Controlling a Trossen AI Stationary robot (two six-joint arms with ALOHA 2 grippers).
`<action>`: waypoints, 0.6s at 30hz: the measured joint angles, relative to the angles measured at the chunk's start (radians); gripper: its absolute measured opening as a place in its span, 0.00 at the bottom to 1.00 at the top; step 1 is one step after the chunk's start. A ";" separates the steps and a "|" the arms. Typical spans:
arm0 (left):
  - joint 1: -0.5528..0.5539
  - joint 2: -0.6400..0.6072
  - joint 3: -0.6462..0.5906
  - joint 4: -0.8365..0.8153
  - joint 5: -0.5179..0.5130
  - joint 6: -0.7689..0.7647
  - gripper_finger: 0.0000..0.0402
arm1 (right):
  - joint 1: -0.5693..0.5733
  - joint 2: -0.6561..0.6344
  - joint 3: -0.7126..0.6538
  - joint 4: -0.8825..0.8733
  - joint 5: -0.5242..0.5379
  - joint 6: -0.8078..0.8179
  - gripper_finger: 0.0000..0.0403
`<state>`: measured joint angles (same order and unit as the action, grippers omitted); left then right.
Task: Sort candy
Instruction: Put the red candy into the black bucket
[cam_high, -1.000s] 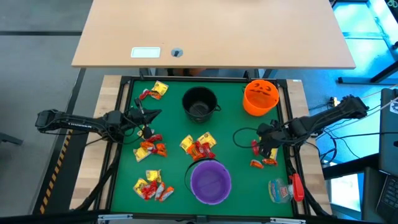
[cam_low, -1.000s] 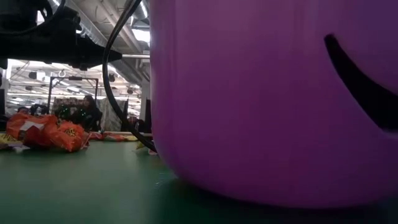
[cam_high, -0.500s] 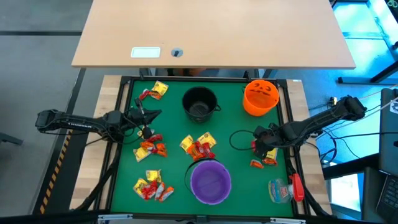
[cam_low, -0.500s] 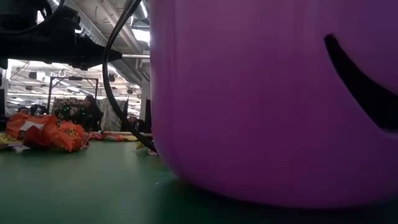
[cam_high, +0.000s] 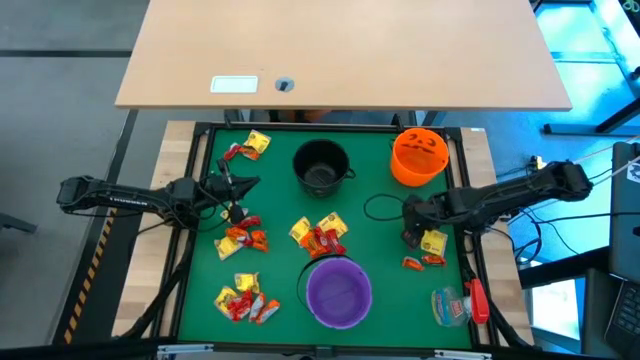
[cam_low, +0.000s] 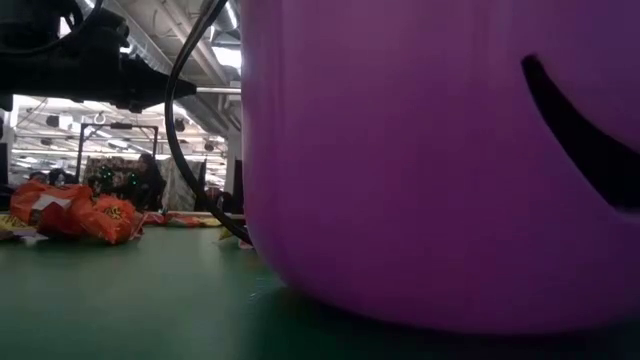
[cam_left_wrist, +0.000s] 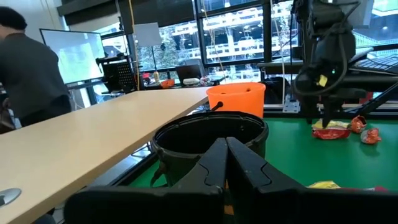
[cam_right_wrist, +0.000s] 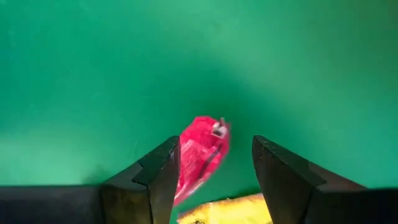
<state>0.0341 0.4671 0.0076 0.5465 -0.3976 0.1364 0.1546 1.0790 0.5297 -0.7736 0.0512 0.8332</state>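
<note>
Two grippers are in view over the green table mat (cam_high: 380, 290), and only the right one is at work. The right gripper (cam_right_wrist: 214, 163) hangs low over a small red-wrapped candy (cam_right_wrist: 202, 152), fingers apart, the sweet lying on the mat between them; a yellow-wrapped candy (cam_right_wrist: 227, 210) sits just beside it. The left gripper (cam_high: 240, 187) waits with fingers together and empty, near the black plastic bucket (cam_high: 321, 165). Other clusters of yellow, red and orange candy (cam_high: 320, 236) remain scattered on the mat; the purple bucket (cam_high: 338, 292) appears empty, while the orange bucket's (cam_high: 418, 156) contents cannot be told. Judgement: the step in hand is the pick of the red piece, with sorting barely begun. The next move calls for closing on the red wrapper alone, clear of the yellow neighbour, then lifting.
</note>
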 joint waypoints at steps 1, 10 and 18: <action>0.000 0.000 0.000 0.000 0.004 -0.006 0.00 | 0.000 0.000 -0.014 0.027 -0.013 -0.002 0.49; 0.000 0.000 0.000 0.000 0.026 -0.019 0.00 | 0.002 0.000 -0.074 0.053 -0.018 0.026 0.49; 0.000 0.000 0.000 -0.051 0.026 -0.022 0.00 | 0.002 0.000 -0.085 0.102 -0.017 0.004 0.40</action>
<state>0.0341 0.4671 0.0078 0.4958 -0.3717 0.1141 0.1566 1.0788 0.4450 -0.6716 0.0338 0.8369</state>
